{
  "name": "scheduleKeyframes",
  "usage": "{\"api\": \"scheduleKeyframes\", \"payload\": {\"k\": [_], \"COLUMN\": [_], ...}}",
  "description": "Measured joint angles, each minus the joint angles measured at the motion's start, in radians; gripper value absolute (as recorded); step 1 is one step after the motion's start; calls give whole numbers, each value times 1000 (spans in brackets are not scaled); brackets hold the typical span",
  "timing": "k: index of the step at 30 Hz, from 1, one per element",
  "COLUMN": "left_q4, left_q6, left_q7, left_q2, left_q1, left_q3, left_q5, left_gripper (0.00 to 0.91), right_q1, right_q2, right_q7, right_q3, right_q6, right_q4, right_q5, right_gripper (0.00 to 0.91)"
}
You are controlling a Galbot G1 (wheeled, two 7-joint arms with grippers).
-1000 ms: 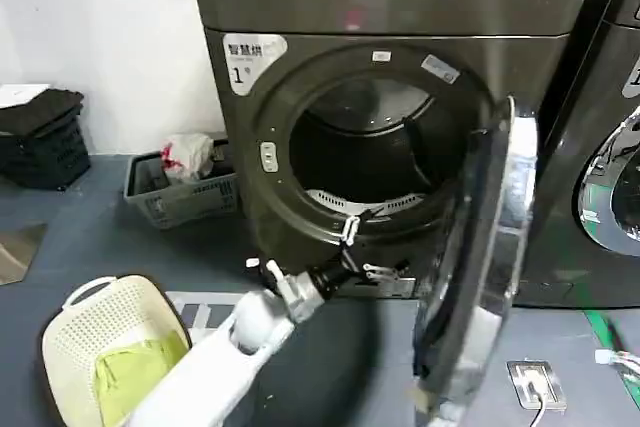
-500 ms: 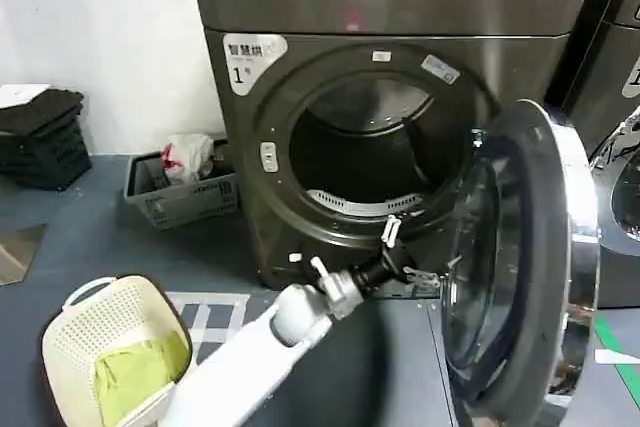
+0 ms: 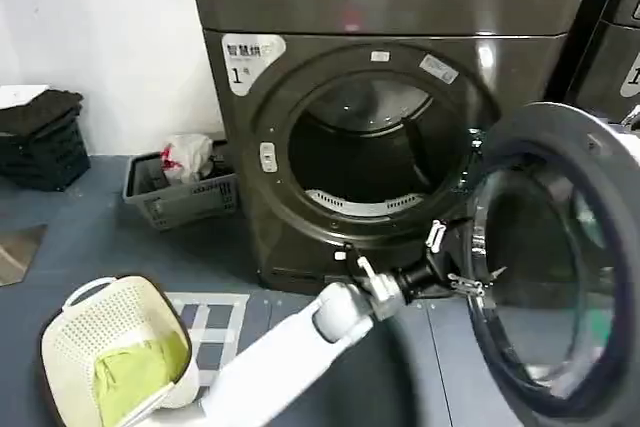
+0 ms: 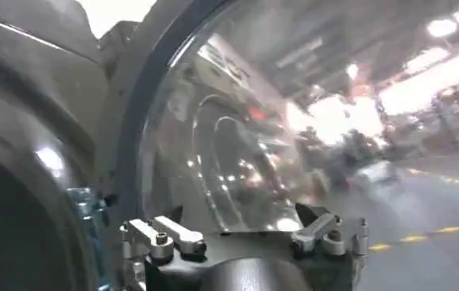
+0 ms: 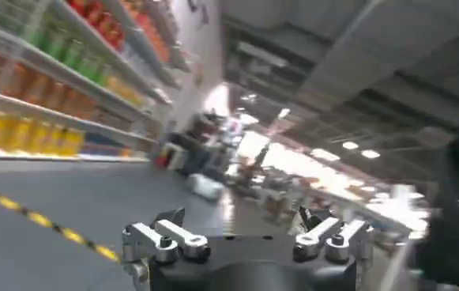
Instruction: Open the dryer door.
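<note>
The dryer door [image 3: 555, 277] stands swung wide to the right of the dark grey dryer [image 3: 390, 7]. Its dark grey inner face and tinted glass are turned toward me, and the drum opening [image 3: 375, 162] is uncovered. My left gripper [image 3: 455, 259] reaches in on its white arm from the lower left. It is open, with its fingertips at the lower left edge of the door's inner face and nothing between them. In the left wrist view the door glass [image 4: 237, 134] is close ahead of the open left gripper [image 4: 245, 225]. My right gripper [image 5: 245, 225] is open and empty, facing shelves and floor.
A white laundry basket [image 3: 70, 342] with yellow-green cloth stands at the lower left. A grey basket [image 3: 185, 197] sits left of the dryer and black crates [image 3: 40, 137] are at the far left. A neighbouring dark machine [image 3: 610, 37] stands behind the open door.
The door has swung further right, from edge-on to showing its inner face. My left gripper has moved right with it, staying open.
</note>
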Motion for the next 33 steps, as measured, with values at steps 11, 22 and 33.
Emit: {"api": "scheduleKeyframes", "payload": {"k": [11,22,33], "left_q4": [91,185,252], "left_q6": [-1,-3,-3], "left_q7": [-14,-14,-10], "left_q2": [-80,-147,-148], "left_q1": [-48,-73,-85], "left_q3": [41,68,87], "left_q5": [29,65,92], "left_gripper": [907,907,907], "right_q1": [7,1,1], "right_q2": [0,0,0], "right_q7": [28,14,7], "right_q3": [75,117,131], "right_q6": [-5,5,6], "right_q4": [-72,-100,-101], "right_q5": [-73,-67,-62], "right_gripper": [907,907,907]}}
